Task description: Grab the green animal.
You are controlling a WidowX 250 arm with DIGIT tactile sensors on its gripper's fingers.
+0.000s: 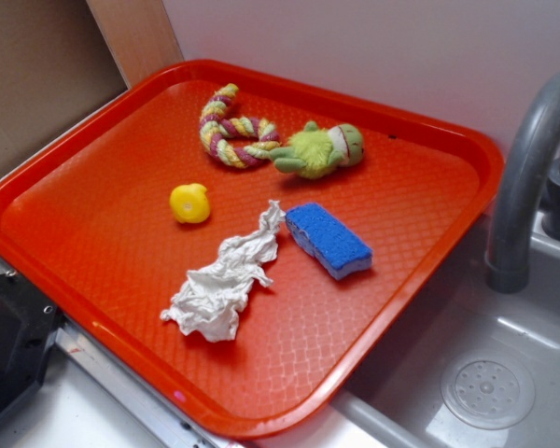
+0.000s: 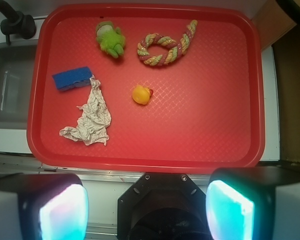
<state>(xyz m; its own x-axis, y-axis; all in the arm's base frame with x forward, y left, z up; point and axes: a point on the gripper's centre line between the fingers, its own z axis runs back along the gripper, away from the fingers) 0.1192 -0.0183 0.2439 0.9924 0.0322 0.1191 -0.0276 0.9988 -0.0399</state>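
The green animal, a fuzzy lime plush frog, lies on its side at the far part of the red tray, just right of the rope ring. In the wrist view the green animal lies at the tray's upper left. My gripper hovers high above the tray's near edge, far from the frog. Its two glowing pads stand wide apart with nothing between them. The gripper does not show in the exterior view.
On the tray also lie a braided rope ring, a yellow rubber duck, a blue sponge and a crumpled white cloth. A grey sink with a faucet sits to the right.
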